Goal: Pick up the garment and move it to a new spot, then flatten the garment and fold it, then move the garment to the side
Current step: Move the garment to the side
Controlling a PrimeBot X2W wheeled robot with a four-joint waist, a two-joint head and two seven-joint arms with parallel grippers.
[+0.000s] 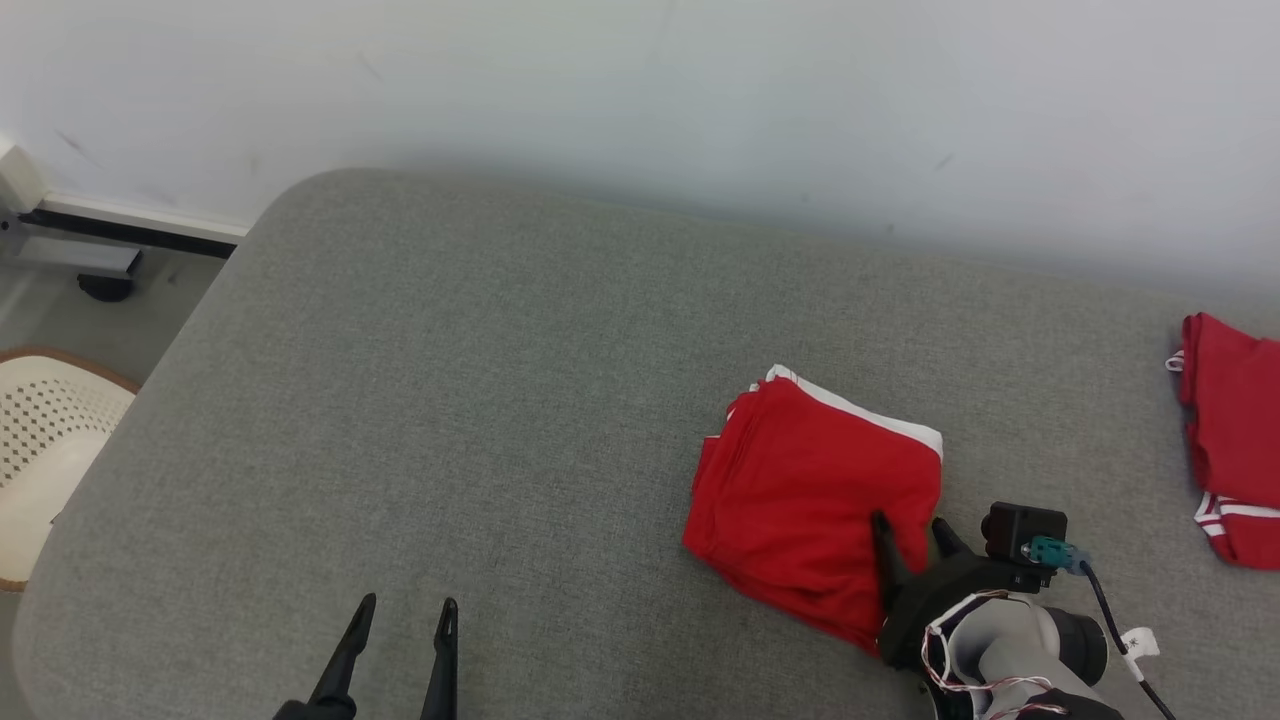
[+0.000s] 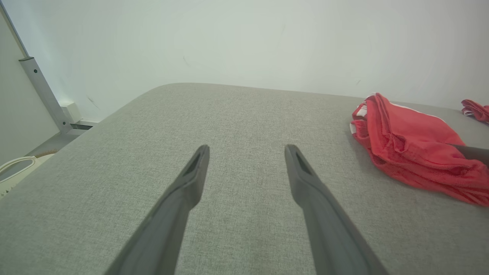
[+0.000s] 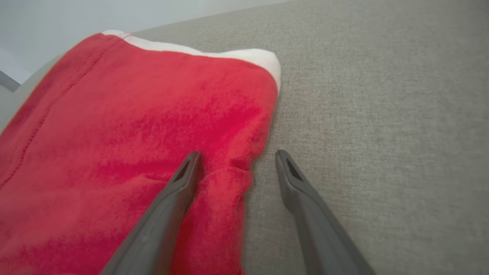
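A folded red garment [image 1: 800, 490] with a white band along its far edge lies on the grey padded table [image 1: 480, 400]. My right gripper [image 1: 910, 525] stands open at the garment's near right edge: one finger rests on the red cloth [image 3: 133, 126], the other over bare table, with the cloth's edge between them [image 3: 235, 160]. My left gripper [image 1: 405, 605] is open over bare table near the front edge, well left of the garment [image 2: 405, 141], with nothing between its fingers [image 2: 246, 149].
A second red garment with white stripes [image 1: 1230, 430] lies at the table's right edge. A pale wall runs behind the table. A white perforated chair [image 1: 40, 450] stands on the floor to the left, beside a wall rail [image 1: 110, 225].
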